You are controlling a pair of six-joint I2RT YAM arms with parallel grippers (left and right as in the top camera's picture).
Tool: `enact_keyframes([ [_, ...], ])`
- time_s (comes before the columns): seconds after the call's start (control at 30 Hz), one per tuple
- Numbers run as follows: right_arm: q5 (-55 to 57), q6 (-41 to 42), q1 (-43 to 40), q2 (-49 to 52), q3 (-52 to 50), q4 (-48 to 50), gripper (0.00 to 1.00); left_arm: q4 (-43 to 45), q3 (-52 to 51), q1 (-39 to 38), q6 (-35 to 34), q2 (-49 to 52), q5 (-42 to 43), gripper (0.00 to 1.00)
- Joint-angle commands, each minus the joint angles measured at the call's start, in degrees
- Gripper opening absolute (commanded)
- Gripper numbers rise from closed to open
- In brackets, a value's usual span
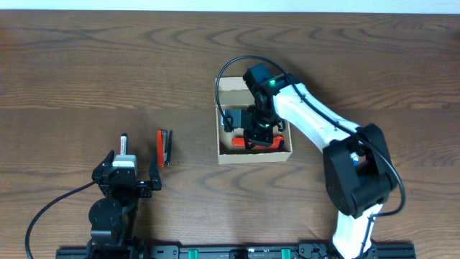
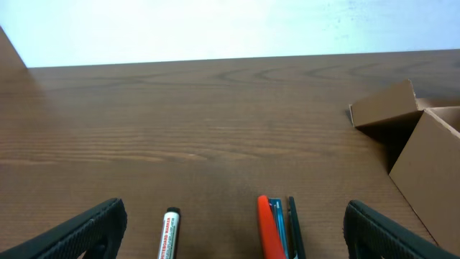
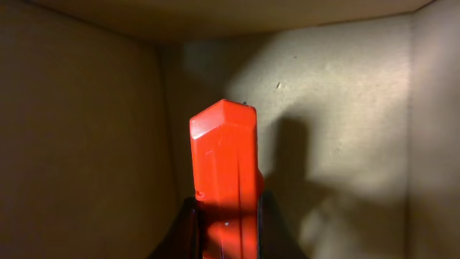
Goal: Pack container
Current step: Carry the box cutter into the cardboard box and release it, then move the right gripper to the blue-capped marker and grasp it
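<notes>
While the overhead view shows the container [image 1: 244, 156] whole, right of centre on the wooden table [image 1: 86, 72], the right wrist view sees only its inside: plain tan cardboard walls [image 3: 86, 129], half in shadow. The left wrist view catches the same box [image 2: 431, 165] at its right edge, with one side wall and the flap.

The box's opening faces straight up. Its flap lid stands open along the upper edge. Counting the flap, its longer run goes up and down the frame, the sides nearly square to the frame edges. It is unmarked.

The right gripper [image 1: 259, 137] reaches down into the box. From the wrist, its dark fingers [image 3: 267, 223] press close on either side of a red object [image 3: 224, 165], which shows from above as an orange-red piece [image 1: 266, 143] near the lower wall. The dark piece near the box's left wall is the gripper's own wrist camera.

The left gripper [image 1: 131, 169] sits at the lower left, spread wide with nothing in it [image 2: 241, 229]. Just beyond its fingers lie a marker [image 1: 123, 142] [image 2: 170, 234] and a red tool [image 1: 164, 147] [image 2: 270, 229].
</notes>
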Motion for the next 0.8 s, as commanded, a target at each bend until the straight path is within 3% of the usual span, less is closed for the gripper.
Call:
enact_keyframes([
  [0.0, -0.52, -1.14, -0.37, 1.62, 1.14, 0.83, 0.01, -0.61, -1.49, -0.17, -0.26, -0.33, -0.20, 0.95],
  [0.1, -0.50, -1.14, -0.37, 1.86, 1.14, 0.98, 0.01, -0.61, -1.49, -0.17, -0.26, -0.33, -0.20, 0.95],
  [0.17, -0.50, -1.09, -0.37, 1.86, 1.14, 0.98, 0.07, -0.61, -1.49, -0.17, -0.26, -0.33, -0.20, 0.95],
  [0.3, -0.46, -0.90, -0.37, 1.86, 1.14, 0.96, 0.29, -0.61, -1.49, -0.17, -0.26, -0.33, -0.20, 0.95],
  [0.37, -0.48, -0.85, -0.35, 1.79, 1.16, 0.92, 0.50, -0.61, -1.49, -0.17, -0.26, -0.33, -0.20, 0.95],
  [0.4, -0.48, -0.85, -0.35, 1.77, 1.16, 0.87, 0.53, -0.61, -1.49, -0.17, -0.24, -0.33, -0.20, 0.95],
  [0.6, -1.57, 2.56, -0.39, -1.25, 3.13, -1.29, 0.52, -0.61, -1.49, -0.17, -0.26, -0.33, -0.20, 0.95],
  [0.77, -1.44, 11.61, -2.21, -8.66, 7.37, -2.27, 0.56, -0.61, -1.49, -0.17, -0.26, -0.33, -0.20, 0.95],
])
